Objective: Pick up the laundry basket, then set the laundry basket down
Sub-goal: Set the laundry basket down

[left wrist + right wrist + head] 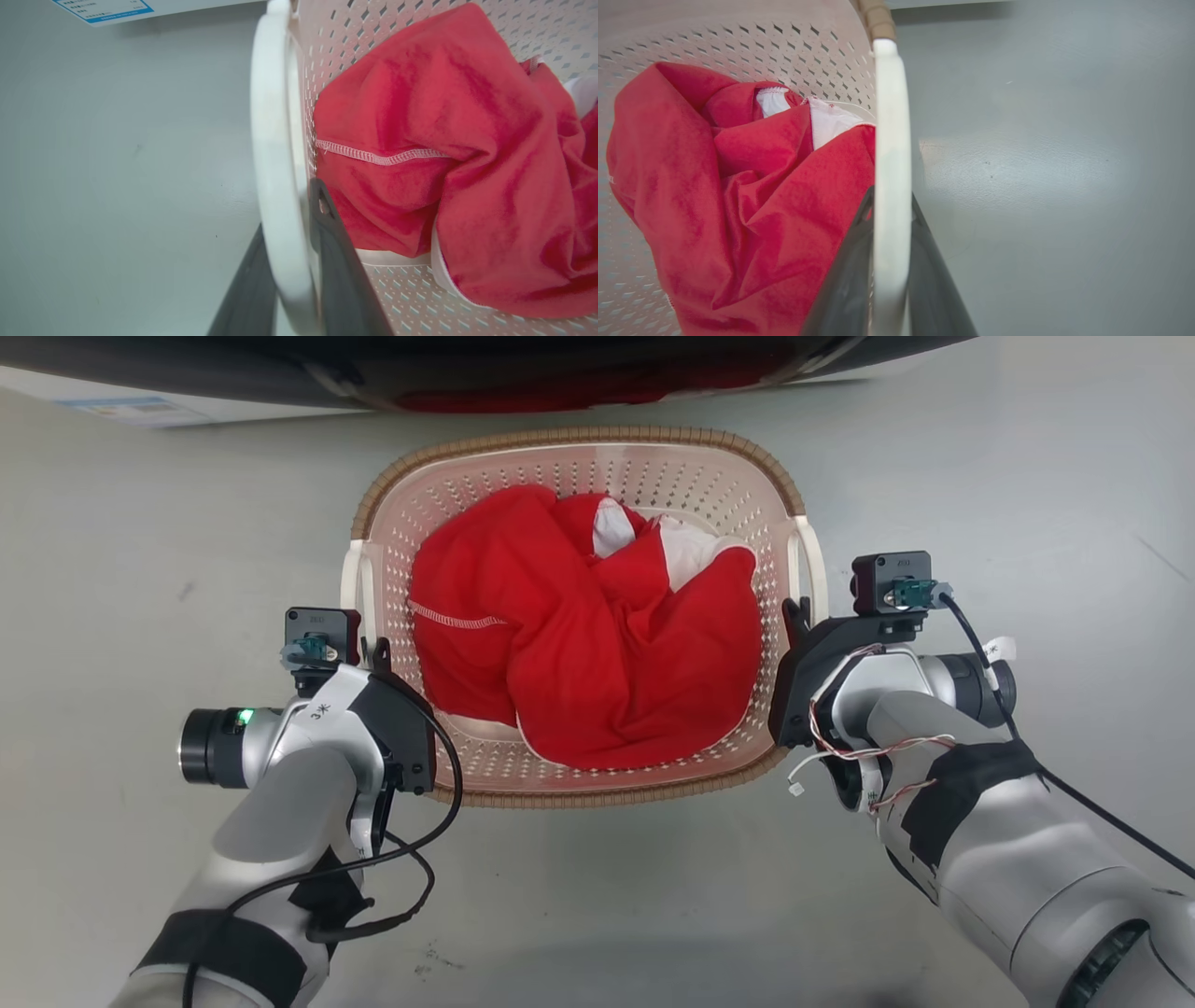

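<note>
Both pale forearms (280, 812) rise from the lower corners of the head view, wrists bent inward toward each other. The left gripper (378, 653) sits at mid-left, the right gripper (795, 616) slightly higher at mid-right. In each wrist view its two dark fingers (336, 280) straddle a white side handle (275, 163) of the laundry basket (579, 434), pressed against it from both sides.

Open floor (140, 569) either side of the laundry basket (579, 437) — washer (560, 364) close behind.
</note>
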`<state>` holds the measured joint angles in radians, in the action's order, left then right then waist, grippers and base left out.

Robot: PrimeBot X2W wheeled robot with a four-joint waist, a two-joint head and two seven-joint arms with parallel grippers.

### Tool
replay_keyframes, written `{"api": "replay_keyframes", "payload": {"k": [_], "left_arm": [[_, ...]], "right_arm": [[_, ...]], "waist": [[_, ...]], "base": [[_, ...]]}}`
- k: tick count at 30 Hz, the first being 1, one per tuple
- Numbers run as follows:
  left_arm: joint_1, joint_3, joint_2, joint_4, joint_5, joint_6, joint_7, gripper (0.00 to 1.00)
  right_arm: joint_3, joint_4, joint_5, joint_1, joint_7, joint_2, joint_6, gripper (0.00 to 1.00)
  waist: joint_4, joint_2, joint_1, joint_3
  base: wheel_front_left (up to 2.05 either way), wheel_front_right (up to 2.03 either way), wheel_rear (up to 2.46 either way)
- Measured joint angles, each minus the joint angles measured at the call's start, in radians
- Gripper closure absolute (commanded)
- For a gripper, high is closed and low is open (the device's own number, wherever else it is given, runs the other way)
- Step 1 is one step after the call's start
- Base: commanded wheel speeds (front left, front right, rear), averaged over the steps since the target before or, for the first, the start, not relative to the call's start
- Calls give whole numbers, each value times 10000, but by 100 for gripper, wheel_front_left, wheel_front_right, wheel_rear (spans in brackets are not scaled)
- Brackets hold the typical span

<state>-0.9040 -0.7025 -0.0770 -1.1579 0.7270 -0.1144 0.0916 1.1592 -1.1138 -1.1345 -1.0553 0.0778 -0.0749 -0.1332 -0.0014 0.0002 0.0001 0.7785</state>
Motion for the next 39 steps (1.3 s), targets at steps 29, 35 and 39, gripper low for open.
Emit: {"api": "replay_keyframes", "payload": {"k": [29,35,39], "left_arm": [[-388,40,176,-564,-140,-2,614,0],[-411,67,205,-688,-138,-2,690,0],[-396,92,209,-752,-121,-2,779,0]], "right_arm": [[205,-13,17,-292,558,140,12,0],[242,-38,15,-312,621,140,12,0],[247,-148,13,-305,662,140,12,0]], "waist": [[-52,-2,-1,489],[-66,-2,-2,328],[-81,-2,-1,136]], "base": [[0,0,0],[0,0,0],[0,0,0]]}}
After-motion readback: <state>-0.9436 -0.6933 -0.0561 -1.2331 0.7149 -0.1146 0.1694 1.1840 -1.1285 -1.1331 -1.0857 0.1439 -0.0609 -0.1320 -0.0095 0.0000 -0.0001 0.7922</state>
